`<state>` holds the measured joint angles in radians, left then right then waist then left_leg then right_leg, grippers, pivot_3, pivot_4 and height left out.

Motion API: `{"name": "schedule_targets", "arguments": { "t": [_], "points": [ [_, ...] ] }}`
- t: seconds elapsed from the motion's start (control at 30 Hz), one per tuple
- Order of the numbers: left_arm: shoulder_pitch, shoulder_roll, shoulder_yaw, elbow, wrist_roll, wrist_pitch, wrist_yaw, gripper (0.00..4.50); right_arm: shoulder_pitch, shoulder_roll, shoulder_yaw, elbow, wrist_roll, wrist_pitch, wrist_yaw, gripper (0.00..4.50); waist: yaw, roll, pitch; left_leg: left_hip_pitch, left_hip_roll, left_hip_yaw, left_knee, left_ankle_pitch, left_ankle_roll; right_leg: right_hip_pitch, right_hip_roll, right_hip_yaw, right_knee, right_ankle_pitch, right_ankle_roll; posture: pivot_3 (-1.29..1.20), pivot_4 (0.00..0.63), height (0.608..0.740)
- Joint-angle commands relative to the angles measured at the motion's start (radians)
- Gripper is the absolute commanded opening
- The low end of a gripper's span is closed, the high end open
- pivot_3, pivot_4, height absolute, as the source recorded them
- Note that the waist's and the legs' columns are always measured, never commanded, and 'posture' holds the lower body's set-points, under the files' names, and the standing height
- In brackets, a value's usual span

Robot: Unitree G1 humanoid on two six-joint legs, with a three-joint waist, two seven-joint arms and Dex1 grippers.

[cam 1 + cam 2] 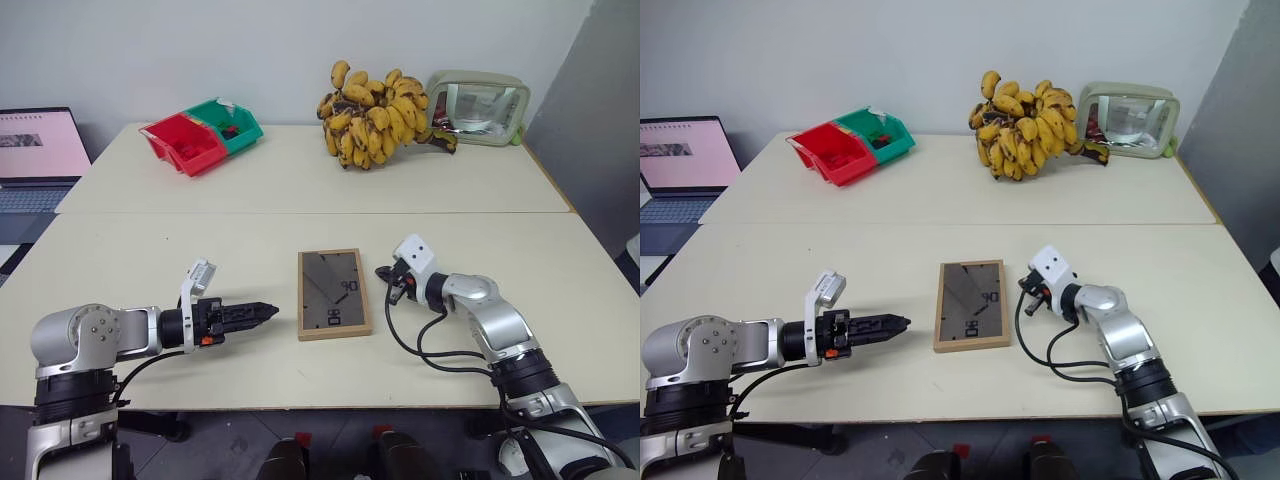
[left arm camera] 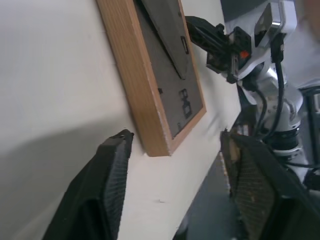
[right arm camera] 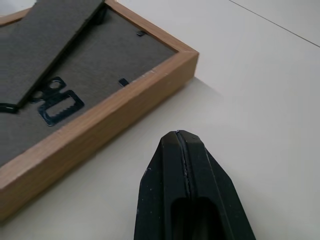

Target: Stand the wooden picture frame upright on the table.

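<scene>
Bananas (image 1: 372,118), bins (image 1: 201,135), pouch (image 1: 478,107) behind frame (image 1: 334,293).

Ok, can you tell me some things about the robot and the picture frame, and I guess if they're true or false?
1. The wooden picture frame lies flat on the table with its back facing up. True.
2. The right gripper is holding the frame. False: its fingers are shut, beside the frame's edge, with nothing between them.
3. The left gripper is open. True: the left wrist view shows its two fingers spread apart near a corner of the frame.
4. The bananas sit right next to the frame. False: they are on the far part of the table, by the clear pouch.
5. The red and green bins are stacked on the frame. False: they stand far off on the table.
</scene>
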<state>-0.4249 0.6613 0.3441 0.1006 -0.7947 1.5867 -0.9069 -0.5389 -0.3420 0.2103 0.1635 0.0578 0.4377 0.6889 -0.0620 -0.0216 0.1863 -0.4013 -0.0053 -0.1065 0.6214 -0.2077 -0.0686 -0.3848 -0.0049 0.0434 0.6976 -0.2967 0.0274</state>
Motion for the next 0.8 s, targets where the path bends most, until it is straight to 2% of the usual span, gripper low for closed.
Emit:
{"name": "schedule_targets", "arguments": {
  "t": [0.03,0.13,0.37,0.6,0.8],
  "points": [
    [0.004,0.002,0.01,0.016,-0.037,0.025,0.005,4.03,-0.019,0.008,-0.003,-0.037,0.002,-0.009,-0.003,0.0,-0.001,0.0,0.0,0.0,0.0,0.0,0.0,0.0,0.0,0.0,0.0,0.0,0.0,0.0,0.0,0.0,0.15,0.74],
    [0.025,-0.016,-0.032,0.007,-0.036,0.007,0.011,4.45,0.008,0.004,0.002,-0.076,0.006,0.008,-0.003,0.0,0.001,0.0,0.0,0.0,0.001,0.0,-0.001,0.0,0.0,0.0,-0.001,0.0,0.0,0.0,0.0,0.0,0.15,0.74],
    [0.089,-0.058,-0.084,-0.026,-0.037,-0.032,0.044,4.45,0.085,-0.018,0.008,-0.153,0.0,0.038,-0.01,0.0,0.006,0.0,0.0,0.0,0.001,0.0,-0.001,0.0,0.0,0.0,-0.008,0.0,-0.001,0.0,0.0,0.0,0.15,0.74],
    [0.024,-0.14,-0.141,0.1,0.019,-0.114,0.102,4.45,0.094,0.034,0.048,-0.17,-0.011,0.058,-0.048,0.0,0.021,0.003,-0.003,0.004,-0.002,-0.001,-0.001,0.0,0.0,0.006,-0.01,-0.002,-0.002,-0.001,0.002,0.0,0.15,0.74],
    [-0.009,-0.164,-0.193,0.134,0.029,-0.157,0.091,4.45,0.073,0.061,0.061,-0.139,-0.023,0.049,-0.063,0.0,0.033,0.005,-0.004,0.005,-0.003,-0.002,-0.001,0.0,0.0,0.01,-0.009,-0.003,-0.008,0.0,0.004,0.0,0.15,0.74]
  ]
}}
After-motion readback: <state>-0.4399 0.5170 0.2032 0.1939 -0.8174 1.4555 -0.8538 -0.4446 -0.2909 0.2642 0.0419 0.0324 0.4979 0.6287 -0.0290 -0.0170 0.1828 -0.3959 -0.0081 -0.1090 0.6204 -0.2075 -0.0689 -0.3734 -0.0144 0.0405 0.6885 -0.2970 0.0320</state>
